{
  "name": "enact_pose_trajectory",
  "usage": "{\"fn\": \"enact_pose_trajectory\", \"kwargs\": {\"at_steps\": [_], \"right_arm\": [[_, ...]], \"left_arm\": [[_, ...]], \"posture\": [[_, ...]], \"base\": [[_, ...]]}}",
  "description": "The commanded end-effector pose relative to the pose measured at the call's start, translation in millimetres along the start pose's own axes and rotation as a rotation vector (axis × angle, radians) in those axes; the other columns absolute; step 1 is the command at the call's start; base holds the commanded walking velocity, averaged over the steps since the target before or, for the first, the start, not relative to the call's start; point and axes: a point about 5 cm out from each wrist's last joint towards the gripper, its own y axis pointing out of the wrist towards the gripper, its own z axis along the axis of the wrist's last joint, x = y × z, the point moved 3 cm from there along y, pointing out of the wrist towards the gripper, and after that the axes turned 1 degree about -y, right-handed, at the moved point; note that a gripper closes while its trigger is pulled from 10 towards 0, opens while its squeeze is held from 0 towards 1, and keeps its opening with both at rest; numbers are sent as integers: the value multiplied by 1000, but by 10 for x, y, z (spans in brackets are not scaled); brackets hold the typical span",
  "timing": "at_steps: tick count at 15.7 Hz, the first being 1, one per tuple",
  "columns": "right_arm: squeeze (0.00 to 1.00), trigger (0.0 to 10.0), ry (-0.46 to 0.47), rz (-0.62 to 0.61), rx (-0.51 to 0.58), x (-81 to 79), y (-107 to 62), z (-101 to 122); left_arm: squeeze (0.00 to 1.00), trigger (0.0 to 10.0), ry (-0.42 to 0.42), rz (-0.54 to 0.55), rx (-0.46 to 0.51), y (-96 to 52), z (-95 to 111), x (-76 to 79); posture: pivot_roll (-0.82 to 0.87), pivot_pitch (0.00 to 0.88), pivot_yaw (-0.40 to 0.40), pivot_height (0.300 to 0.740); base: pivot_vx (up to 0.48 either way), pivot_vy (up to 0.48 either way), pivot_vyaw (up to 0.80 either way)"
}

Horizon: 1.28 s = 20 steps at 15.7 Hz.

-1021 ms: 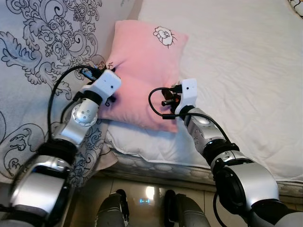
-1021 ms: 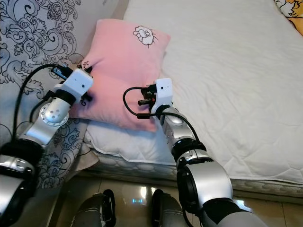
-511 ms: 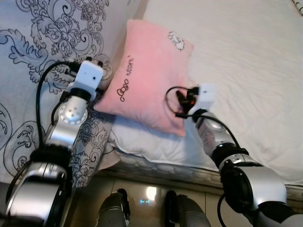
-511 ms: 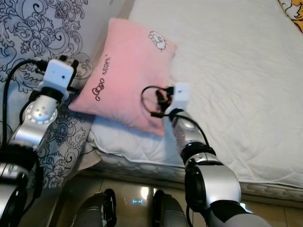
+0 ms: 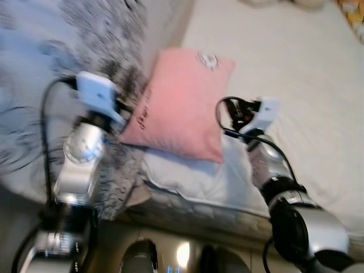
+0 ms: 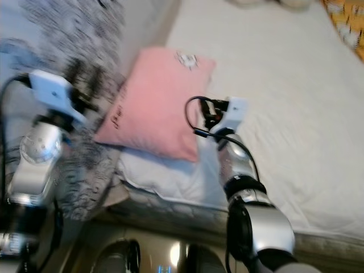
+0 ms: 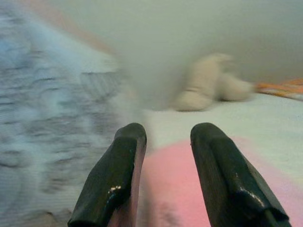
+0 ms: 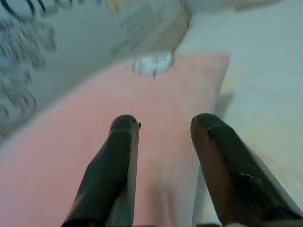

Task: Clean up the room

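Observation:
A pink pillow [image 5: 179, 102] with a small cartoon patch and dark lettering rests tilted on the bed's near left corner. My left gripper [image 5: 126, 106] is at its left edge, fingers open, with the pink fabric [image 7: 165, 189] just beyond them. My right gripper [image 5: 230, 114] is at the pillow's right edge, also open, its fingers [image 8: 118, 161] spread clear of the pink surface [image 8: 161, 104]. The head views are blurred by motion.
A white mattress [image 5: 307, 74] stretches to the right and far side. A white mattress cover lies under the pink pillow. A grey patterned quilt [image 5: 34, 62] covers the left. A pale plush toy [image 7: 203, 80] sits farther up the bed; the floor is below.
The pillow now lies tilted with its lettered side showing, and both grippers moved out to its edges. The camera has shifted and blurred.

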Motion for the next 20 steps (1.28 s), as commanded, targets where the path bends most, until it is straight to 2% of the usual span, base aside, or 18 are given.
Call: {"fn": "enact_pose_trajectory", "kwargs": {"at_steps": [1, 3, 4, 5, 6, 7, 8, 11, 13, 15, 16, 17, 19, 20], "right_arm": [[0, 10000, 3, -29, 76, 109, -34, 169], [0, 10000, -69, -44, 124, 177, -199, 299], [0, 10000, -124, -26, 110, 149, -339, 289], [0, 10000, -147, -13, 105, 125, -399, 282], [0, 10000, -197, -7, 73, 91, -516, 220], [0, 10000, -213, -16, 48, 88, -565, 167], [0, 10000, -235, -26, 7, 60, -692, 68], [0, 10000, -238, -28, -77, -99, -947, -77], [0, 10000, -221, -82, -144, -108, -1079, -177], [0, 10000, -245, -84, -177, -116, -1157, -226], [0, 10000, -225, -94, -191, -111, -1176, -224], [0, 10000, -195, -109, -203, -98, -1188, -219], [0, 10000, -224, -118, -206, -81, -1193, -185], [0, 10000, -208, -133, -209, -64, -1192, -185]], "left_arm": [[0, 10000, -72, 21, -82, -61, -134, 26], [0, 10000, -175, 129, -178, -248, -338, 20], [0, 10000, -250, 148, -262, -405, -497, 88], [0, 10000, -269, 148, -289, -471, -547, 119], [0, 10000, -240, 137, -330, -596, -611, 170], [0, 10000, -224, 140, -334, -635, -622, 182], [0, 10000, -206, 139, -357, -691, -632, 234], [0, 10000, -204, 117, -408, -709, -649, 340], [0, 10000, -210, 131, -434, -684, -675, 365], [0, 10000, -180, 111, -431, -657, -660, 397], [0, 10000, -180, 112, -433, -656, -659, 402], [0, 10000, -176, 114, -438, -656, -658, 397], [0, 10000, -183, 130, -442, -658, -651, 379], [0, 10000, -168, 143, -443, -661, -649, 362]], "posture": [[76, 0, -6, 740], [37, 0, 1, 740], [21, 0, 2, 740], [21, 0, 2, 740], [8, 0, 4, 740], [5, 0, 4, 740], [4, 0, 2, 740], [-5, 0, 3, 740], [-8, 0, 8, 740], [-14, 0, 19, 740], [-15, 0, 20, 740], [-17, 0, 23, 740], [-18, 0, 28, 740], [-17, 0, 31, 740]], "base": [[0, 0, 0], [0, 0, 0], [0, 0, 0], [0, 0, 0], [0, 0, 0], [0, 0, 0], [0, 0, 0], [0, -320, 0], [0, -480, 0], [0, -480, 0], [0, -480, 0], [0, -480, -800], [0, -480, -800], [0, -480, -488]]}}
